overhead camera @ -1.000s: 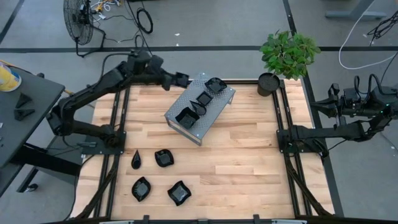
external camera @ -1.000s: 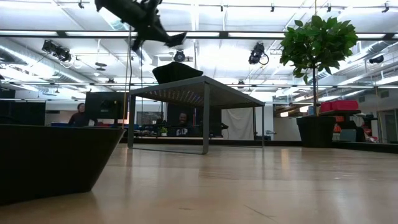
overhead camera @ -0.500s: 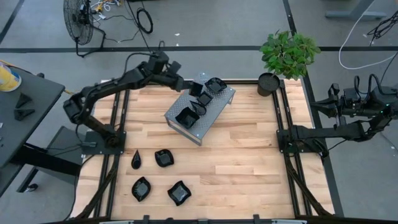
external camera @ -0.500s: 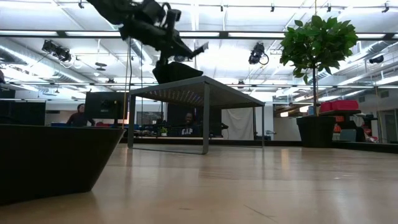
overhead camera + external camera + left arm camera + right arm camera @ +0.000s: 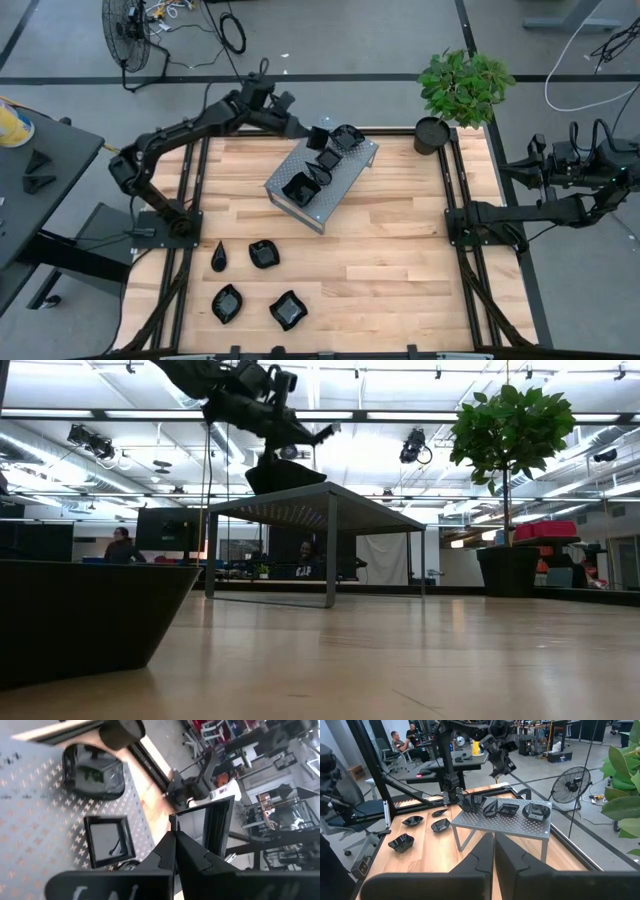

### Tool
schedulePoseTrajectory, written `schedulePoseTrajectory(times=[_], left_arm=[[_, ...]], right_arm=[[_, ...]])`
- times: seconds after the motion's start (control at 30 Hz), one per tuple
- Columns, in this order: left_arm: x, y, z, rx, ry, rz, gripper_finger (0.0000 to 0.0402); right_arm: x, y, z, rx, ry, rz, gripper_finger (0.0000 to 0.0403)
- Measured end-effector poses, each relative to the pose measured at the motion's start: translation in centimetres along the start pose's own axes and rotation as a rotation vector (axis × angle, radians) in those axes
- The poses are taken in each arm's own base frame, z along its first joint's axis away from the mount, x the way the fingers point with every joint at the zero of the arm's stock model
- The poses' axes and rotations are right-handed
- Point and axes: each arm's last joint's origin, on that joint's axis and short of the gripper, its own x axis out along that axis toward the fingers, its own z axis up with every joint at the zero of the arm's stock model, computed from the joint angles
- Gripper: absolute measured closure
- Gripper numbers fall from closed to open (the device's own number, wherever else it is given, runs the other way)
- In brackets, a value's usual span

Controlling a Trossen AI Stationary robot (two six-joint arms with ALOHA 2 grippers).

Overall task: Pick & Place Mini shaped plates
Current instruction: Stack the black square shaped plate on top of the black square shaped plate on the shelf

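Above the grey perforated stand [image 5: 322, 172], the left end effector [image 5: 316, 138] grips a square black dish [image 5: 209, 826] in closed fingers. Four plates rest on the stand, four on the bench [image 5: 400, 260]. Off the bench's right side, the right end effector [image 5: 532, 150] waits, fingers together.

Both arms are built of matte black links joined by thick rounded joints. The left arm [image 5: 180, 130] is made of long slim segments, with a black cable looped above its wrist. The right arm [image 5: 560, 195] is hung with several loops of black cable near its wrist. Each tool is formed of two flat, dark, angular fingers [image 5: 480, 860] with stepped inner edges. White markings can be made out on the left tool.
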Motion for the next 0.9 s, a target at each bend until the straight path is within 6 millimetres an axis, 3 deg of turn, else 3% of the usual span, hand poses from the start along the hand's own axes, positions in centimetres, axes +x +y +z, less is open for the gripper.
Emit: schedulePoseTrajectory(times=[0.17, 0.4, 0.73, 0.9], left_arm=[[-0.5, -0.9, 1.7, -0.006, -0.004, -0.001, 0.0393], [0.4, -1.0, 3.3, -0.025, 0.039, 0.002, 0.0393], [3.0, 1.9, 2.4, -0.105, 0.146, 0.065, 0.0393], [4.3, 3.3, 1.9, -0.066, 0.187, 0.079, 0.0393]], right_arm=[[0.0, 0.0, 0.0, 0.0, 0.0, 0.0, 0.0383], [0.0, 0.0, 0.0, 0.0, 0.0, 0.0, 0.0383], [0.0, 0.0, 0.0, 0.0, 0.0, 0.0, 0.0383], [0.0, 0.0, 0.0, 0.0, 0.0, 0.0, 0.0383]])
